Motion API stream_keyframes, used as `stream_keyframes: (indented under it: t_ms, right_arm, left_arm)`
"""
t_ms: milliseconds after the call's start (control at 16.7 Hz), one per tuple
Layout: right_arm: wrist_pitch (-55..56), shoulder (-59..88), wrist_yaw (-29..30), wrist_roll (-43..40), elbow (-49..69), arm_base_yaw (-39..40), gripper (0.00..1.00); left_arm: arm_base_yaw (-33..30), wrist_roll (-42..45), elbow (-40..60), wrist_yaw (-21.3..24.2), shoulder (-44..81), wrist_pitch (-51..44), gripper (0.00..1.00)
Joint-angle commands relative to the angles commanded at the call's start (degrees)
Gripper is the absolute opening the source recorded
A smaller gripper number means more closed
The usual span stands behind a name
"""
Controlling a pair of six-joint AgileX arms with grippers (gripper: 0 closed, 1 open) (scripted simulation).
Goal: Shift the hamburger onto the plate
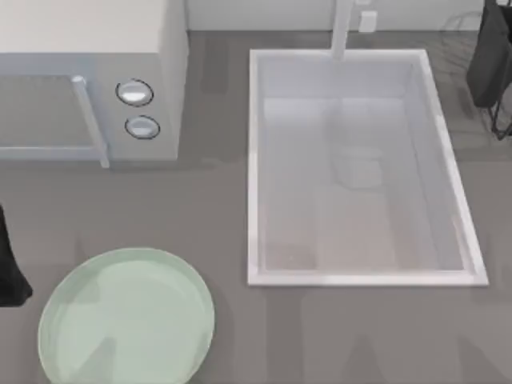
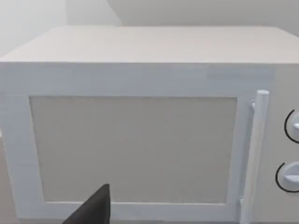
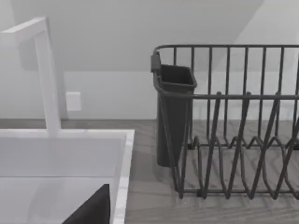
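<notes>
1. Top view: plate (image 1: 126, 317) sits lower left of frame. The hamburger cannot be located.
2. Left gripper (image 2: 91, 210) faces microwave (image 2: 140, 135); right gripper (image 3: 91, 209) is near sink (image 1: 360, 168). Cannot tell either claw's state.
3. Judgement: the hamburger is probably light and soft; grip its sides gently.

Top view: the plate (image 1: 126, 317) is cut by the lower edge, the microwave (image 1: 96, 48) by the upper and left edges, and the dish rack (image 1: 490, 56) by the right edge, while the left arm (image 1: 10, 268) appears merely as a dark sliver at the left edge. Left wrist view: the microwave's two dials (image 2: 292, 126) are cropped at the edge, and one dark finger (image 2: 93, 210) enters partially, its base outside the frame. Right wrist view: the dish rack (image 3: 233, 140) and sink (image 3: 65, 158) are truncated by the borders, and a single dark finger (image 3: 93, 207) is likewise cropped.
</notes>
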State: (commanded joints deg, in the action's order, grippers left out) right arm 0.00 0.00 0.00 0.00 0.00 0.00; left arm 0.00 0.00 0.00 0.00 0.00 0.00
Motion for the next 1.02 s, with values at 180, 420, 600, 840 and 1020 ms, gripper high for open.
stream_keyframes:
  t_ms: [180,420,600,840,1020]
  right_arm:
    - [0.0,0.0,0.0,0.0,0.0,0.0,1.00]
    - [0.0,0.0,0.0,0.0,0.0,0.0,1.00]
    - [0.0,0.0,0.0,0.0,0.0,0.0,1.00]
    - [0.0,0.0,0.0,0.0,0.0,0.0,1.00]
    - [0.0,0.0,0.0,0.0,0.0,0.0,1.00]
  left_arm:
    - [0.1,0.5,0.6,0.0,0.6,-0.5,1.00]
    - [1.8,7.2,7.8,0.2,9.1,-6.1,1.00]
    - [4.1,15.6,16.7,0.2,21.9,-13.3,1.00]
    - [7.9,29.2,30.4,0.1,45.3,-25.2,1.00]
    - [10.7,39.5,40.8,0.0,62.9,-34.5,1.00]
